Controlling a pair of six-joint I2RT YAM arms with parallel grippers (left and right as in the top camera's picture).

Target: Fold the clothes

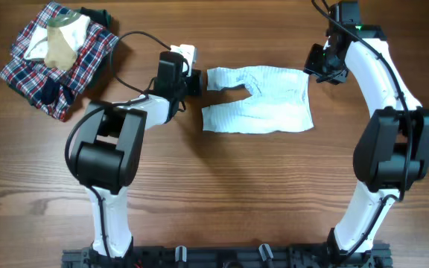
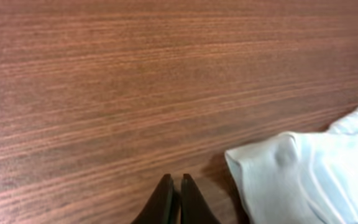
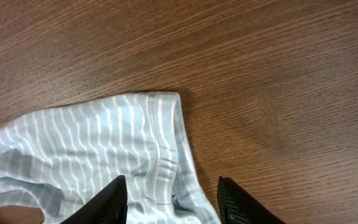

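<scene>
Overhead: the garment (image 1: 258, 99) lies flat mid-worktop (image 1: 222, 186). The left end effector (image 1: 194, 80) is at its left end and the right end effector (image 1: 320, 65) at its right corner. A plaid pile (image 1: 51, 63) sits well apart, far left.

Left wrist: the left end effector is pressed together, empty, just beside the cloth, with bare wood ahead.

Right wrist: the right end effector is spread, straddling the hemmed corner, with open wood to the right.

Wooden bench (image 1: 222, 193); pale striped garment (image 1: 263, 104) lying flat at centre; plaid garment pile (image 1: 54, 63) at far-left corner
</scene>
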